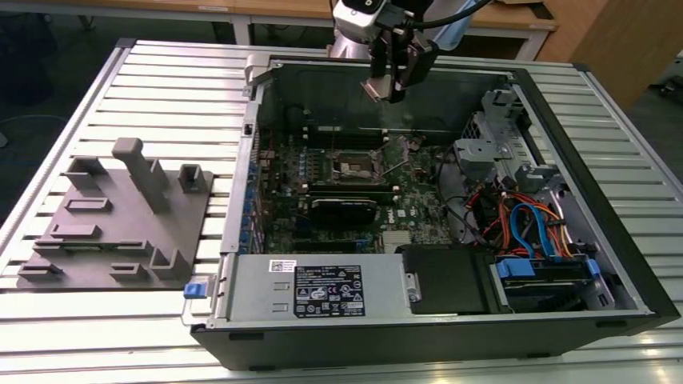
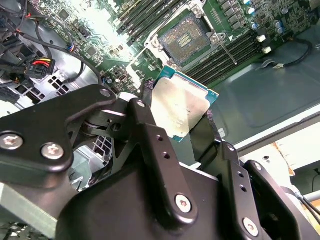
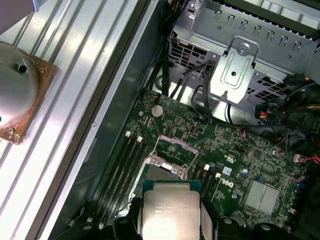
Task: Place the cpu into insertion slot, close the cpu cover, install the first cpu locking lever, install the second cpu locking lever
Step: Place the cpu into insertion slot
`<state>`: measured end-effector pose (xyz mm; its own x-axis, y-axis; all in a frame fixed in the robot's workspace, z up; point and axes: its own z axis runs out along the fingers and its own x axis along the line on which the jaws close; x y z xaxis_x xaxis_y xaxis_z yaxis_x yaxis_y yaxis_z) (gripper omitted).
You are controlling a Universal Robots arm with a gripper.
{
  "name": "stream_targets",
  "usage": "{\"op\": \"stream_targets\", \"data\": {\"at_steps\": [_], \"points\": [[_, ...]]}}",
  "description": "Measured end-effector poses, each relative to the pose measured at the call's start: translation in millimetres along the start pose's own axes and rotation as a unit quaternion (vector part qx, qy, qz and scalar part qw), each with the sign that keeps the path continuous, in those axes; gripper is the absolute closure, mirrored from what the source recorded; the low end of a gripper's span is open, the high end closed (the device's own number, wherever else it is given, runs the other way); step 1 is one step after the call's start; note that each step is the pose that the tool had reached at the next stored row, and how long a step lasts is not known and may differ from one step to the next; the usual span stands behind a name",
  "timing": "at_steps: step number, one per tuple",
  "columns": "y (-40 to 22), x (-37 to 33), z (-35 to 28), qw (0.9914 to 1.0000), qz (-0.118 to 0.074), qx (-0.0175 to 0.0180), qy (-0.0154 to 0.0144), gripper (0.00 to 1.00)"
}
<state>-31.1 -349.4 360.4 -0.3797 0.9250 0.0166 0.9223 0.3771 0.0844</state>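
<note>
My gripper point(image 1: 392, 84) hangs above the back of the open computer case, shut on the cpu point(image 1: 375, 88). In both wrist views the cpu point(image 2: 182, 105) point(image 3: 170, 212) shows its silvery top, clamped at two opposite edges by the black fingers point(image 2: 150, 135). The insertion slot point(image 1: 353, 166) lies well below on the green motherboard, a square socket with a dark centre point(image 2: 186, 40), bare and partly hidden behind the chip in the first wrist view point(image 3: 160, 172). The cpu cover point(image 3: 172, 148) stands tilted up at one edge of the socket.
The case's walls point(image 1: 597, 160) ring the motherboard. A black card point(image 1: 341, 210), a power supply point(image 1: 320, 292), a metal drive cage point(image 1: 485, 144) and coloured cables point(image 1: 523, 224) crowd the board. A grey fixture block point(image 1: 117, 216) sits on the slatted table point(image 1: 160, 88) at the exterior view's left.
</note>
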Motion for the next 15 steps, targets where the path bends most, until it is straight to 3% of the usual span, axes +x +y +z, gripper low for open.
{"op": "stream_targets", "data": {"at_steps": [8,15], "points": [[0.0,0.0,0.1,1.00000,0.001,-0.0001,0.0000,0.46],[-0.1,0.0,0.4,0.99983,0.018,-0.0004,-0.0015,0.46]]}}
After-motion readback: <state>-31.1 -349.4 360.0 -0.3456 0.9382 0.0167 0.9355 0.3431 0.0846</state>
